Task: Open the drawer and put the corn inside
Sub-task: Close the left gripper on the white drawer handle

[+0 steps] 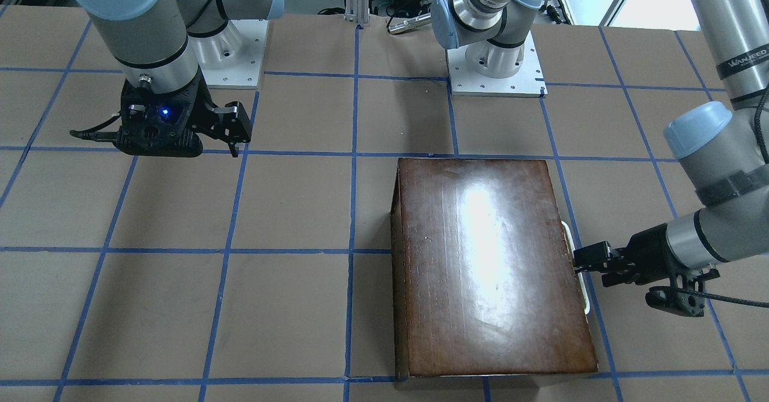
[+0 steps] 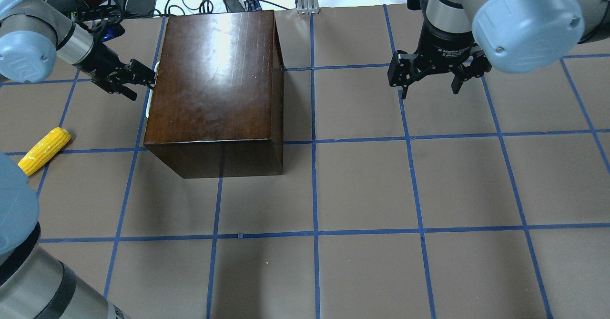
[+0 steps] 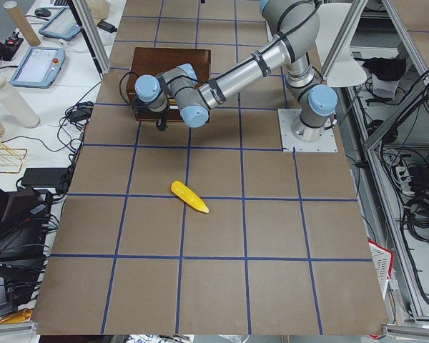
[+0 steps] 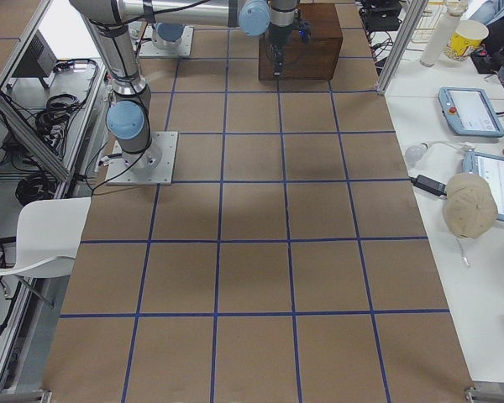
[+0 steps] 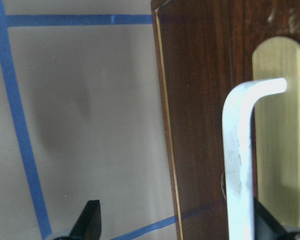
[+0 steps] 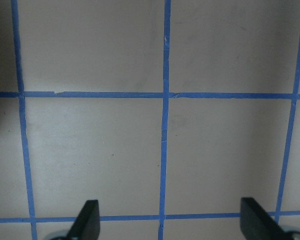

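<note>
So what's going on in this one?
The left gripper is at the drawer of the box, its open fingers either side of the white handle but not closed on it. The drawer is not yet pulled out. The corn lies on the table nearby, untouched. The right gripper hangs open above bare table, holding nothing.

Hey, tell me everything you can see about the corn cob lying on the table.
The corn is a single yellow cob with rows of kernels, blunt at one end and tapering to a point at the other. It lies flat and diagonal on the brown paper-covered table, across a blue tape line, on the robot's left side. Its blunt end points toward the dark wooden box, which stands well apart from it. Nothing but the table touches it.
</note>
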`<state>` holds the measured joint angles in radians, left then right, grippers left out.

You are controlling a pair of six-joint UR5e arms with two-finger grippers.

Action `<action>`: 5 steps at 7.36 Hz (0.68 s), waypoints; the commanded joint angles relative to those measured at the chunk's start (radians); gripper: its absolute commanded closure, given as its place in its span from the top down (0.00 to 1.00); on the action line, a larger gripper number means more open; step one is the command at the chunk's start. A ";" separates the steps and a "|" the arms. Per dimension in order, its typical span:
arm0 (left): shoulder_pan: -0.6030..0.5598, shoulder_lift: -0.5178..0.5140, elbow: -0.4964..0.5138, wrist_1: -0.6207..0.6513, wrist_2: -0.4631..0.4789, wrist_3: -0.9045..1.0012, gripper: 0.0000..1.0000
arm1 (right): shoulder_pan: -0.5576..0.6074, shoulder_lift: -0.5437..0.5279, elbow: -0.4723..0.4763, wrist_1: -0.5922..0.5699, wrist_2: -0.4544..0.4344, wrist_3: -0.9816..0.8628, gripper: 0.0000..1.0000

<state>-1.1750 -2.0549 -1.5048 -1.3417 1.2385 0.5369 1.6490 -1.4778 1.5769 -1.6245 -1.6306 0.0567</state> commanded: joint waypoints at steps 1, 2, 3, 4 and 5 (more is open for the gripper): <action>0.000 0.001 0.014 0.006 0.057 0.002 1.00 | 0.000 -0.001 0.000 0.000 0.000 0.000 1.00; 0.000 0.001 0.015 0.007 0.065 0.002 1.00 | 0.000 0.001 0.000 -0.001 0.000 0.000 1.00; 0.005 0.001 0.021 0.010 0.067 0.003 1.00 | 0.000 -0.001 0.000 0.000 0.000 0.000 1.00; 0.008 0.001 0.023 0.010 0.065 0.012 1.00 | 0.000 0.001 0.000 0.000 0.000 0.000 1.00; 0.020 0.001 0.023 0.009 0.065 0.018 1.00 | 0.000 -0.001 0.000 0.000 0.000 0.000 1.00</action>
<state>-1.1659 -2.0541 -1.4833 -1.3325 1.3031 0.5474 1.6490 -1.4780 1.5769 -1.6246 -1.6306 0.0567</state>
